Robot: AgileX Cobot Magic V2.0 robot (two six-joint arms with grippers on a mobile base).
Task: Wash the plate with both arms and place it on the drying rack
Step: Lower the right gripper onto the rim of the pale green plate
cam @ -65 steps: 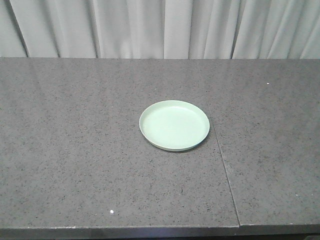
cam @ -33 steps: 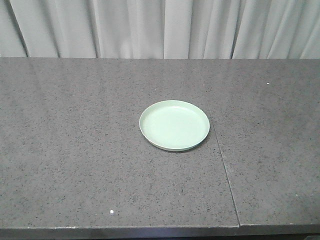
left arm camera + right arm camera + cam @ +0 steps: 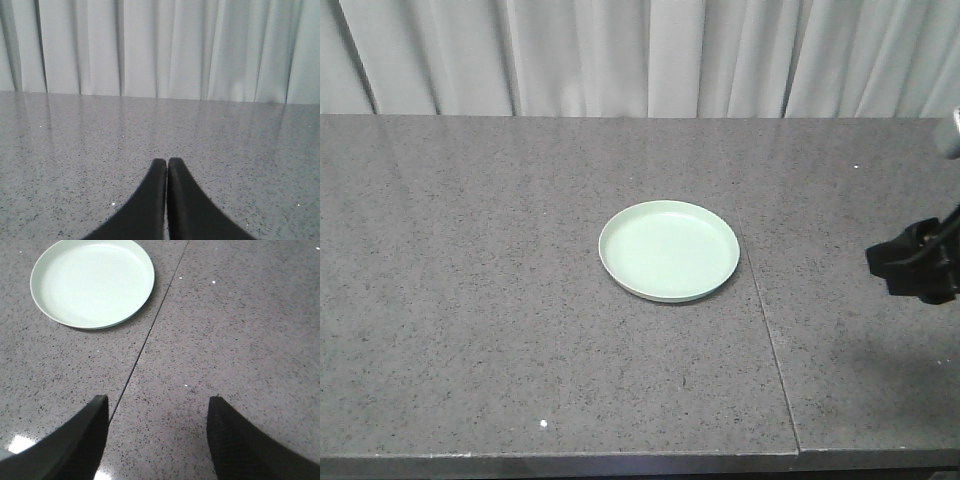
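Observation:
The pale mint-green plate (image 3: 669, 250) lies flat and empty on the grey speckled counter (image 3: 470, 300), near the middle. It also shows at the upper left of the right wrist view (image 3: 92, 282). My right arm (image 3: 920, 262) enters at the right edge, well right of the plate. My right gripper (image 3: 157, 402) is open and empty above the bare counter, short of the plate. My left gripper (image 3: 167, 162) is shut on nothing, low over the counter and facing the curtain; it is out of the front view. The drying rack is out of view.
A thin seam (image 3: 767, 330) runs front to back through the counter just right of the plate, also seen in the right wrist view (image 3: 145, 340). A pale curtain (image 3: 640, 55) hangs behind the counter's far edge. The counter's front edge (image 3: 560, 458) is near the bottom.
My right arm has come into the front view at the right edge; it was absent in both earlier frames. The plate has not moved.

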